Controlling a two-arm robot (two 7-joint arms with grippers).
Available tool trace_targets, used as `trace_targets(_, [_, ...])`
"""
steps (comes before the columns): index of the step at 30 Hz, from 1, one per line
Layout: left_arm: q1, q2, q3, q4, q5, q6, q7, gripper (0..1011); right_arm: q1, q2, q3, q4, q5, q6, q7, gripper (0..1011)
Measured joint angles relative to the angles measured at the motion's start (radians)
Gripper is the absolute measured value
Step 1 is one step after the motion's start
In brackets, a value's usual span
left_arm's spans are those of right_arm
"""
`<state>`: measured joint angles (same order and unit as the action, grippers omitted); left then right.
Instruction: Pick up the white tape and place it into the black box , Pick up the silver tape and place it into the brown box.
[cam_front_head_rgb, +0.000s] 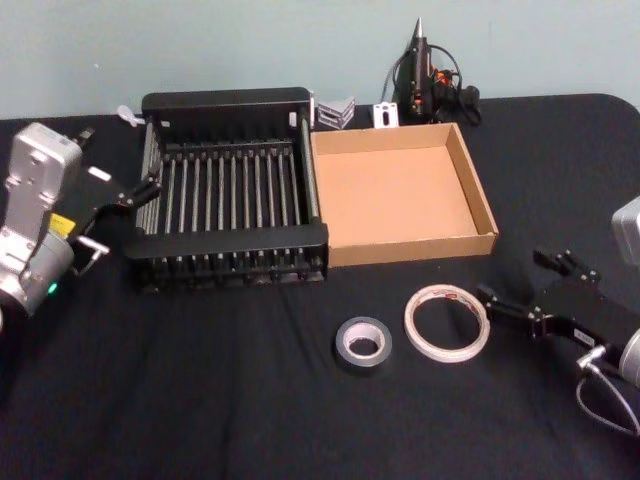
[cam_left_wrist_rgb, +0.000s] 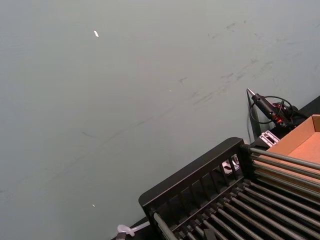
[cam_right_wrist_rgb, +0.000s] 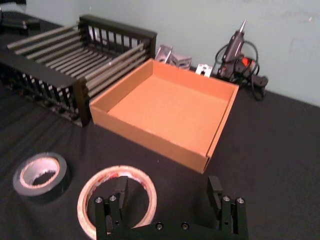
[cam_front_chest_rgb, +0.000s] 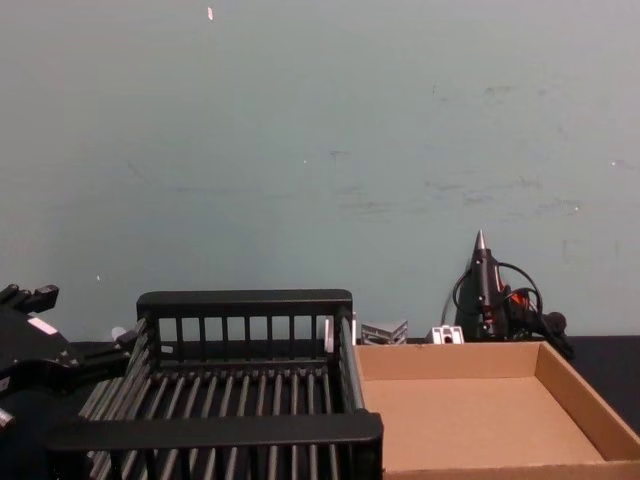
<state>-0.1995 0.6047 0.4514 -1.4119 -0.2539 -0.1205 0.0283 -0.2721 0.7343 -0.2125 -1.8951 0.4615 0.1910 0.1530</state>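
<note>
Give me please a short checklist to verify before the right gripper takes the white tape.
1. Right gripper open: ok, the fingers stand wide apart.
2. White tape free on the table: ok, it lies flat, apart from the silver tape.
3. Gripper lined up with the tape: not ok; one finger is over the ring, the other off to the side.
4. Black box empty: ok.
5. Brown box empty: ok.
6. Left gripper clear of the drop: not ok, it sits at the black box's left wall.

Whitish white tape (cam_front_head_rgb: 446, 322) with red marks, dull grey silver tape (cam_front_head_rgb: 363, 343), black slatted black box (cam_front_head_rgb: 232, 202), plain brown box (cam_front_head_rgb: 470, 166), black counter (cam_front_head_rgb: 200, 400)
</note>
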Motion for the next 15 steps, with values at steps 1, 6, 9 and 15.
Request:
trace_targets(1, [0.000,0.000,0.000,0.000,0.000,0.000,0.000,1001,0.000,-0.001,-0.001,0.001,-0.002,0.007,0.002,1003])
trace_targets(6, [0.000,0.000,0.000,0.000,0.000,0.000,0.000,1001,0.011,-0.006,-0.010,0.013,-0.017,0.037,0.017,1002])
trace_targets(9, [0.000,0.000,0.000,0.000,0.000,0.000,0.000,1001,0.023,-0.010,-0.023,0.025,-0.034,0.057,0.034,1003])
trace_targets(15, [0.000,0.000,0.000,0.000,0.000,0.000,0.000,1001,0.044,-0.025,-0.039,0.048,-0.056,0.079,0.051,1003])
